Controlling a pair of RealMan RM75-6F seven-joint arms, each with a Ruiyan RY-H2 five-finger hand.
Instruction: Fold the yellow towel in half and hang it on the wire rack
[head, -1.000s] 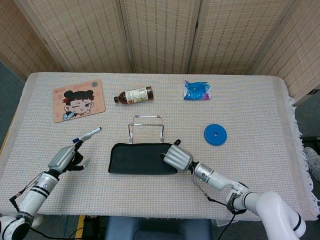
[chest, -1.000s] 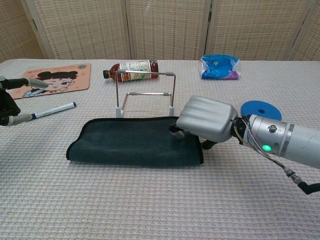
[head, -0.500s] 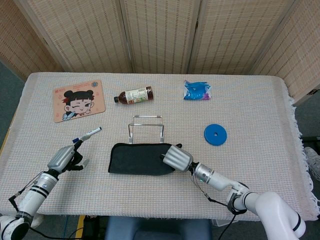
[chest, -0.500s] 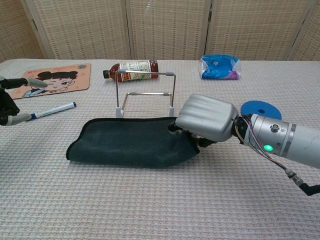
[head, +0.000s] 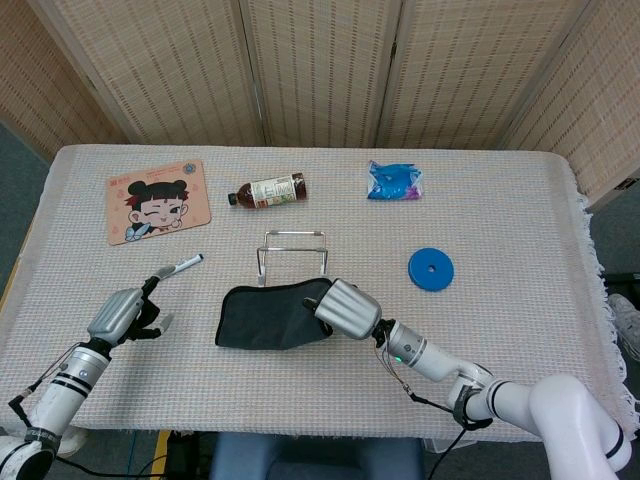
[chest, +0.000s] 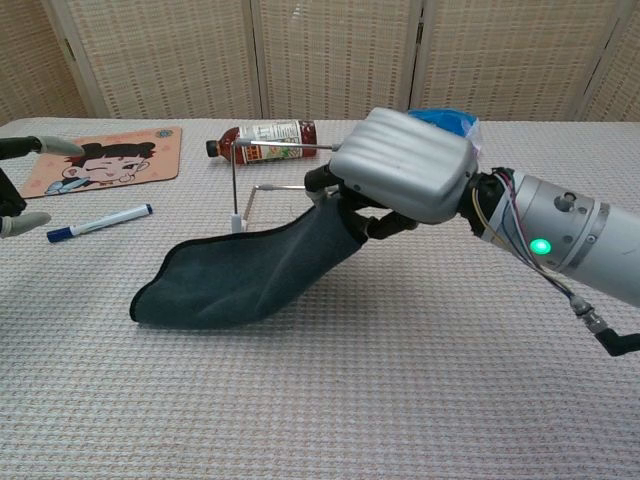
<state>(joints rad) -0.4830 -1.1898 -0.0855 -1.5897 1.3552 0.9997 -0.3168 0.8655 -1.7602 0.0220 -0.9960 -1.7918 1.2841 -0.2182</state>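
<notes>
While the right hand (chest: 402, 163) pinches one end of the towel (chest: 245, 275) and holds it up off the table (chest: 400, 400), the far end of the cloth lies on the surface — so the lift is under way but nothing hangs yet. The towel looks dark grey here, not yellow, and appears already doubled over. Just behind it stands the wire rack (chest: 290, 180), bare; draping the cloth over its top bar is what remains. Off to the side, the left hand (head: 122, 313) hovers low with fingers spread, holding nothing, a pen (head: 178, 266) just beyond it. The chest view shows the raised end still below the rack's top bar — the head view flattens that height, yet shows the whole left hand.
</notes>
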